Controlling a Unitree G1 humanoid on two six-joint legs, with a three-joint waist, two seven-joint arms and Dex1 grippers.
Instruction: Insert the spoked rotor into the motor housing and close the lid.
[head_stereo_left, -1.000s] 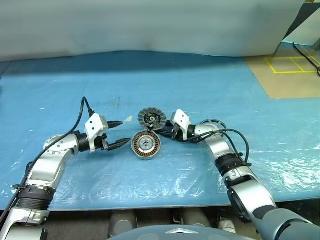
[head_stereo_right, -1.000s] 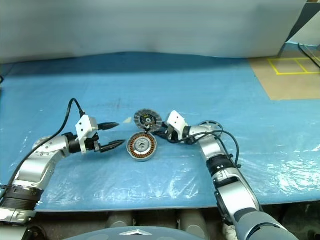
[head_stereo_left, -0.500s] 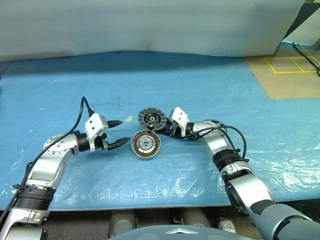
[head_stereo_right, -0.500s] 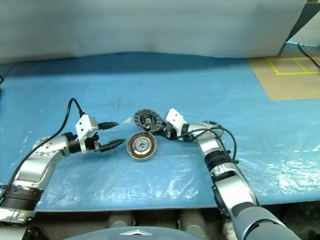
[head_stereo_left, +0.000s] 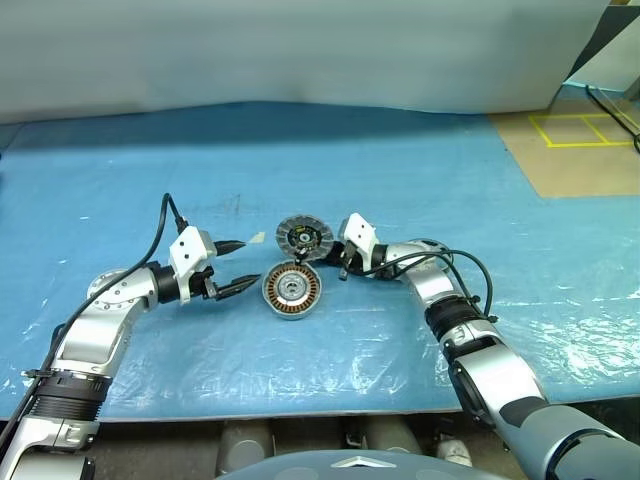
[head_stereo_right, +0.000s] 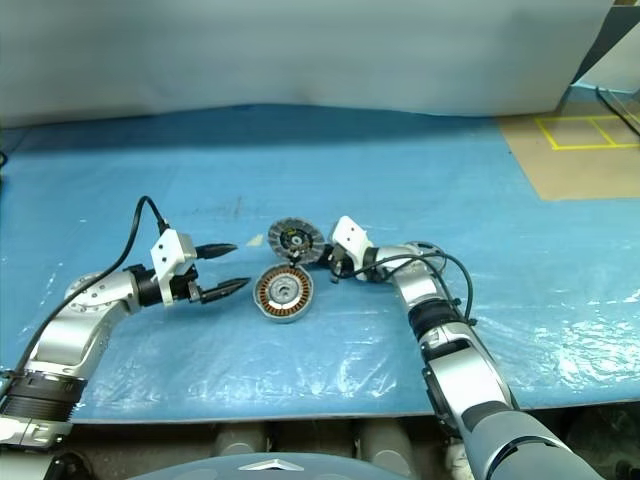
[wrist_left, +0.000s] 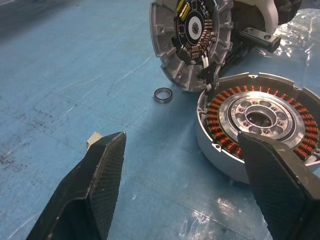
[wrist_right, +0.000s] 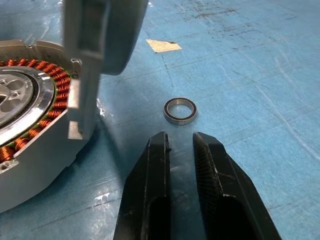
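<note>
My right pincer (wrist_right: 181, 141), nearly shut on nothing, sits just right of the lid (head_stereo_left: 304, 238); my left pincer (head_stereo_left: 251, 265) gapes wide.

The motor housing (head_stereo_left: 291, 290) lies flat at the near centre. The lid stands on edge against its far rim, and the spoked rotor (head_stereo_left: 428, 244) lies to the right under my forearm. I judge the lid must be lifted clear without dragging the housing, which my left pincer could steady.
</note>
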